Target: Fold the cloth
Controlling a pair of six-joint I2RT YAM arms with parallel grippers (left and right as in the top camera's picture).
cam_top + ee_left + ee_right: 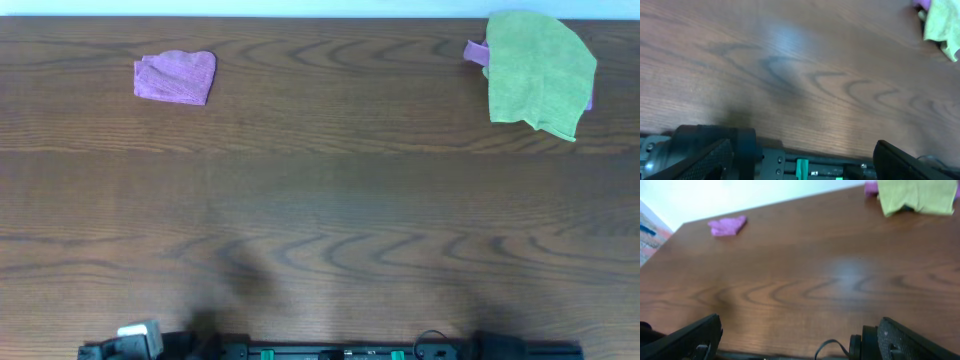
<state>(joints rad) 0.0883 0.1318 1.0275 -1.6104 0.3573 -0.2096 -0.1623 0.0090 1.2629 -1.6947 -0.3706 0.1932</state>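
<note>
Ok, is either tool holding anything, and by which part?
Nothing held. Left tool and right tool are open and empty; purple cloth and green cloth lie untouched.

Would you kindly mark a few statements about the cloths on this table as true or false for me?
1. The green cloth lies at the far right of the table. True.
2. The green cloth is folded into a neat square. False: it lies spread out, with an uneven outline.
3. A second purple cloth peeks out from under the green cloth. True.
4. The small purple cloth touches the green cloth. False: it lies at the far left, well apart from it.
</note>
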